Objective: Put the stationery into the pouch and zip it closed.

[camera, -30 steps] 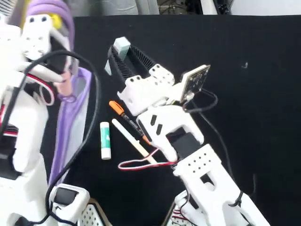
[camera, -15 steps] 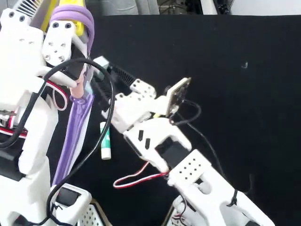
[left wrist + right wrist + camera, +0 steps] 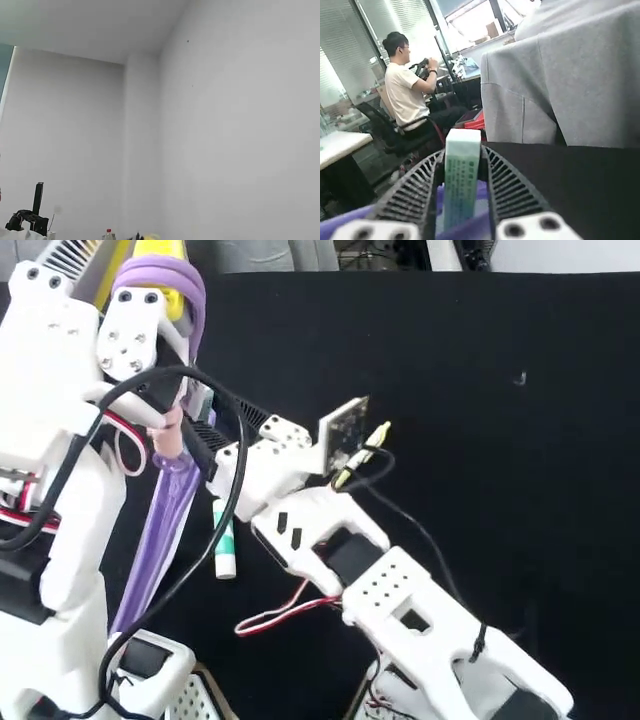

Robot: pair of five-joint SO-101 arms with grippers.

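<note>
The purple pouch (image 3: 165, 510) hangs upright from my left gripper (image 3: 158, 270), which is raised at the far left and shut on the pouch's top. My right gripper (image 3: 205, 415) sits beside the pouch's upper part. In the right wrist view it (image 3: 462, 155) is shut on a pale green and white eraser (image 3: 461, 185), held upright between the black ribbed fingers (image 3: 415, 195), with the pouch's purple fabric (image 3: 350, 220) just below. A green and white glue stick (image 3: 224, 545) lies on the black table beside the pouch. The right arm covers the spot where the pens lay.
A red and white cable (image 3: 280, 610) hangs in a loop from the right arm. The black table (image 3: 500, 440) stretches open to the right. Grey fabric (image 3: 570, 75) stands beyond the table's far edge.
My right arm has swung left with the eraser until it is against the pouch, covering the pens. The left arm has kept the pouch upright and held nearly still.
</note>
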